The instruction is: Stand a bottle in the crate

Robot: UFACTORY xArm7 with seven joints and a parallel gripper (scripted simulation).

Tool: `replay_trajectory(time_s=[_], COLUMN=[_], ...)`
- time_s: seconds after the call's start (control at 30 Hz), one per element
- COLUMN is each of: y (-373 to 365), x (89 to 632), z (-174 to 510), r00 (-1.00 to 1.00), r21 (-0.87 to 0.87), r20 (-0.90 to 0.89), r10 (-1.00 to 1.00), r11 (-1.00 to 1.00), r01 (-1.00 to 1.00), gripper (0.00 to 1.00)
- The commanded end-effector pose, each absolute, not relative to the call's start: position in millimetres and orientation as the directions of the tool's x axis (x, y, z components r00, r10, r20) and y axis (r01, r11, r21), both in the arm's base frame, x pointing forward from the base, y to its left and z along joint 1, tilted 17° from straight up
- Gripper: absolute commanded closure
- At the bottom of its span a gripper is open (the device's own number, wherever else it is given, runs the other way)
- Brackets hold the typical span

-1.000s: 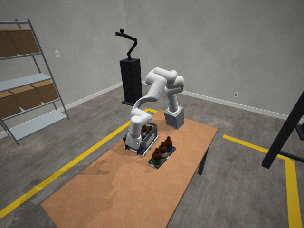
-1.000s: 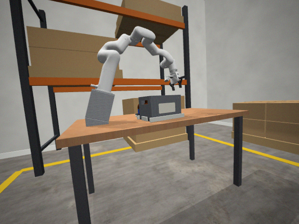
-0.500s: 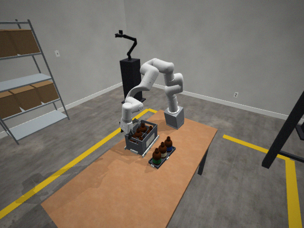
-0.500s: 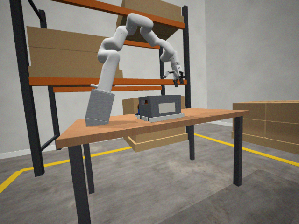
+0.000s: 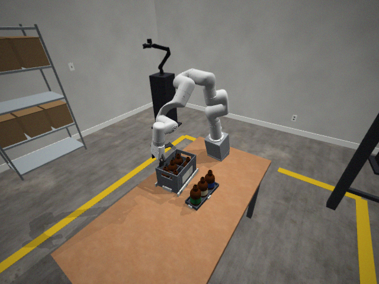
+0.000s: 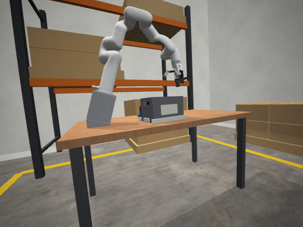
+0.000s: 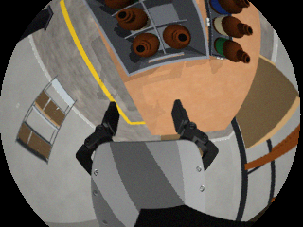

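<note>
The grey crate point(image 5: 167, 182) point(image 6: 156, 107) stands level on the table. Five brown bottles show in it; its middle cell on the tray side point(image 7: 163, 16) is empty. Beside it, the dark tray point(image 5: 196, 207) holds three upright brown bottles: green-labelled point(image 5: 195, 194) point(image 7: 232, 50), cream-labelled point(image 5: 202, 184) point(image 7: 231, 26) and blue-labelled point(image 5: 209, 177) point(image 7: 229, 6). My gripper point(image 5: 157, 158) point(image 6: 179, 82) point(image 7: 145, 107) is open and empty, tilted, above the crate's end away from the arm base. It touches neither crate nor bottles. The crate's wall hides most bottles in the exterior view.
White rails point(image 5: 166, 187) point(image 6: 168, 119) edge the crate's foot. The arm's grey base block point(image 5: 217, 148) point(image 6: 101, 108) stands at one end of the table point(image 5: 137, 232) point(image 6: 215, 114). Racks with boxes stand beyond the table.
</note>
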State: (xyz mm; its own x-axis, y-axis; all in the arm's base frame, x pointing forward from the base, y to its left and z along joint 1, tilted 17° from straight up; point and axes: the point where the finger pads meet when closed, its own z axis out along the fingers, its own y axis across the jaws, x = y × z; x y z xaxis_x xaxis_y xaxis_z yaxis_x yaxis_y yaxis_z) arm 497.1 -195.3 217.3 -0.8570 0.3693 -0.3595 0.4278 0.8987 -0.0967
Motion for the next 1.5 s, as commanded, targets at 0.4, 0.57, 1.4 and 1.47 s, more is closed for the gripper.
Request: replay_trajectory(time_s=[0.4,0.57,1.4,1.47], y=[-214.2,-217.1,-199.3,-199.3], x=[448.0,427.2,355.3,355.3], z=[197.8,187.0,141.1,141.1], r00=[-0.797,-0.77,-0.658,-0.658], r21=[-0.019,0.018,0.171,0.171], r20=[-0.343,-0.329,-0.244,-0.244], r10=[0.497,0.547,0.712,0.712], r11=[0.845,0.818,0.7,0.7], r01=[0.535,0.574,0.694,0.694], gripper=[0.0,0.0,0.0,1.0])
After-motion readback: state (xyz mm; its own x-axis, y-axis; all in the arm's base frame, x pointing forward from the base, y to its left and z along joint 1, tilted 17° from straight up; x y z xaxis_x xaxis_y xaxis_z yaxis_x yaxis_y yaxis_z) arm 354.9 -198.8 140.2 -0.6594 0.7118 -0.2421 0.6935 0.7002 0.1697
